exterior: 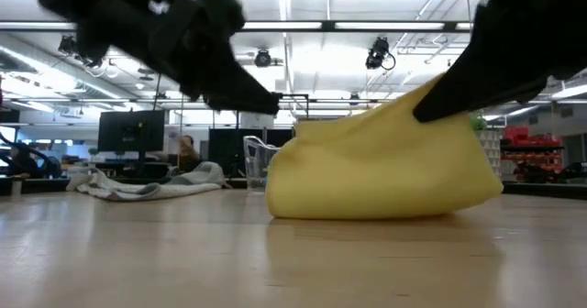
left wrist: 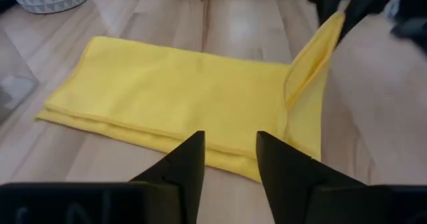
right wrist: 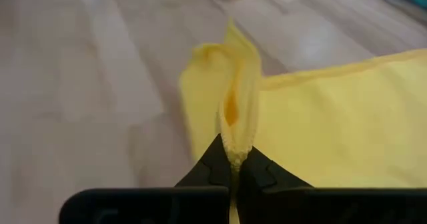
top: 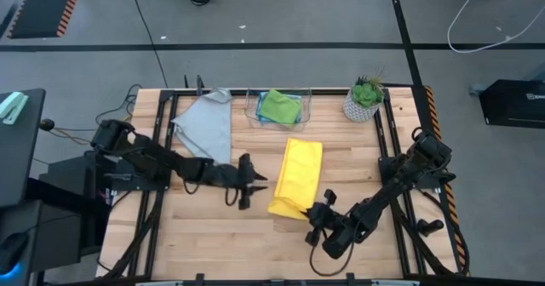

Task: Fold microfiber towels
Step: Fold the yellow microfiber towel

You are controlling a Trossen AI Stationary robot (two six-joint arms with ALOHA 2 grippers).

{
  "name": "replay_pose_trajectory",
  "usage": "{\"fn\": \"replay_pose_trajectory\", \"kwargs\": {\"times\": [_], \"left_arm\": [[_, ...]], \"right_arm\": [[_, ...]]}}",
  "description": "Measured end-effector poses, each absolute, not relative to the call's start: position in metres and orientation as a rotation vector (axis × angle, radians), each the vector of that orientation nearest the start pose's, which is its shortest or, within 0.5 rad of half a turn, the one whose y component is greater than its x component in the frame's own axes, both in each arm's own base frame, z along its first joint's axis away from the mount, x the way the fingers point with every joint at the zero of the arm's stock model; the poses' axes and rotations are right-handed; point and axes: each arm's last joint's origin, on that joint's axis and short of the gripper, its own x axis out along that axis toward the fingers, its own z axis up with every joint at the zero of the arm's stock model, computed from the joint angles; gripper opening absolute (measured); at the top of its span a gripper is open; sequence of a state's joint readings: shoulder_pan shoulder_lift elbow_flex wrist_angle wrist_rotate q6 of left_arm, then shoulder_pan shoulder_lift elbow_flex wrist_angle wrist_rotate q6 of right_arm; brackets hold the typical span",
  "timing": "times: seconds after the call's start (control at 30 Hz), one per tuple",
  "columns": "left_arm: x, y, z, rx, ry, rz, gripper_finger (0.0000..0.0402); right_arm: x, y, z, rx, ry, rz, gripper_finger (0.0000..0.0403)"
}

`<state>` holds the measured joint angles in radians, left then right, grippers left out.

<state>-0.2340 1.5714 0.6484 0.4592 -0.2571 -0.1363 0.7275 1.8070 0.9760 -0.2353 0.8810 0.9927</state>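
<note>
Currently left gripper (top: 252,186) sits jaws apart, empty, just beside the yellow towel (top: 298,174) folded long on the table (top: 213,235) mid-right. Right gripper (top: 317,214) is clamped on that towel's near corner, lifting it. Grey towel (top: 207,124) lies far-left.

The light wooden table (top: 213,235) stands on a grey floor (top: 281,14) crossed by dark lines; a hazard-striped mat (top: 43,5) lies at the far left and a white cable (top: 477,14) loops at the far right. Beyond the table, the low view shows an open hall under long ceiling lights (exterior: 367,26) (a dark monitor (exterior: 133,129) stands at left) and red shelving (exterior: 541,152) at right.
</note>
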Motion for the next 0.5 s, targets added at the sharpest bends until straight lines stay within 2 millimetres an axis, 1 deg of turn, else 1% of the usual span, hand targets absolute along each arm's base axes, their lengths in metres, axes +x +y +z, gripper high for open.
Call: {"fn": "replay_pose_trajectory", "kwargs": {"times": [0.07, 0.13, 0.23, 0.33, 0.4, 0.5], "left_arm": [[0.286, -0.049, 0.154, -0.071, 0.398, 0.025, 0.0122], [0.276, -0.037, 0.145, -0.105, 0.376, 0.008, 0.0098], [0.266, -0.022, 0.138, -0.132, 0.333, 0.008, 0.0056], [0.259, -0.011, 0.134, -0.136, 0.304, 0.031, 0.0018], [0.256, -0.006, 0.134, -0.132, 0.278, 0.044, 0.0007], [0.255, -0.001, 0.133, -0.132, 0.274, 0.066, 0.0015]], "right_arm": [[0.265, 0.195, 0.146, 0.177, 0.590, -0.499, 0.0005], [0.269, 0.184, 0.153, 0.208, 0.594, -0.536, 0.0005], [0.271, 0.163, 0.168, 0.226, 0.598, -0.594, 0.0005], [0.268, 0.139, 0.185, 0.216, 0.619, -0.662, 0.0005], [0.264, 0.123, 0.196, 0.213, 0.634, -0.713, 0.0005], [0.260, 0.100, 0.206, 0.197, 0.662, -0.788, 0.0005]]}}
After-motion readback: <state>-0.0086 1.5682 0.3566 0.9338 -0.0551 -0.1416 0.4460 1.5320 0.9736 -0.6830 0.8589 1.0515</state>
